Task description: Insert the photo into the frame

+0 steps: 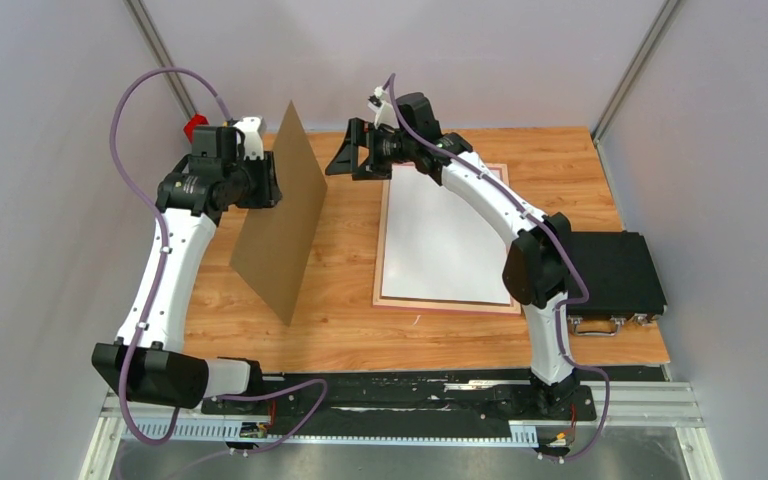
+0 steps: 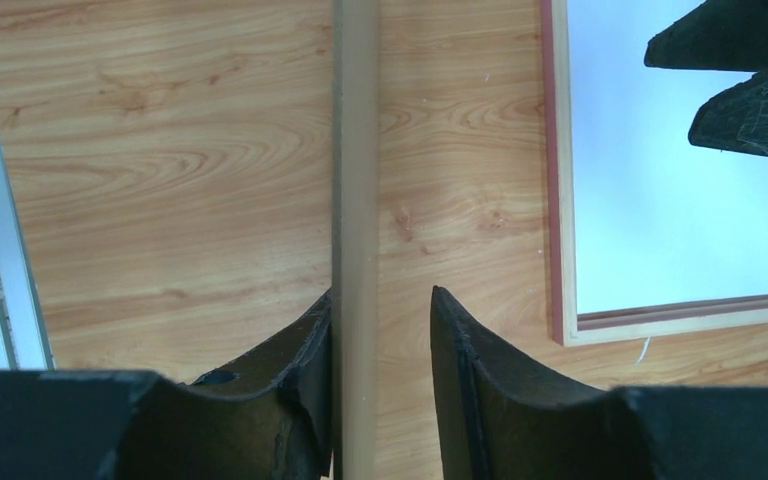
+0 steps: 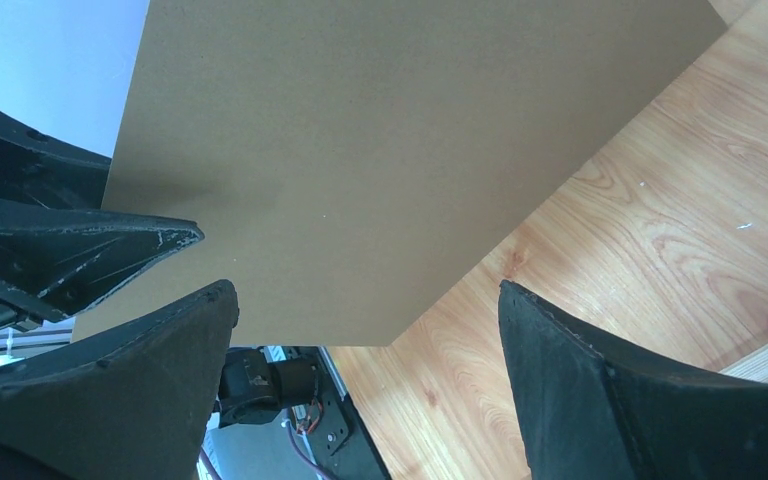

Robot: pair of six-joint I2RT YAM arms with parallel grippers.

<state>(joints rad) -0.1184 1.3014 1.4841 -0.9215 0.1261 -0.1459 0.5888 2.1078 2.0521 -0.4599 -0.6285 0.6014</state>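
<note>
A board (image 1: 280,215), its plain brown side showing, stands on edge on the wooden table (image 1: 360,335) just left of the frame (image 1: 446,304). It is tilted, with one lower corner pointing toward the near side. The left gripper (image 1: 266,186) meets the board at its far upper part, on the face turned away from the frame.

In the left wrist view, that gripper (image 2: 380,292) has its fingers apart on either side of the board's thin edge (image 2: 356,150). One finger (image 2: 305,345) lies against the board. The other (image 2: 465,350) stands clear of it, with table grain showing in the gap.

The frame lies flat on the table, and its thin border (image 2: 558,200) shows light wood with a pinkish inner lip. A plain white sheet (image 1: 445,235) fills the opening inside that border. No printed picture shows on it, so whether it is the photo lying face down cannot be told.

The right gripper (image 1: 346,158) hovers over the frame's far left corner, between the frame and the board. Its fingers are spread wide with nothing between them. In the right wrist view (image 3: 365,288) the board's broad brown face (image 3: 410,150) fills most of what lies beyond them.

A black case (image 1: 615,270) sits just right of the frame, partly behind the right arm.
</note>
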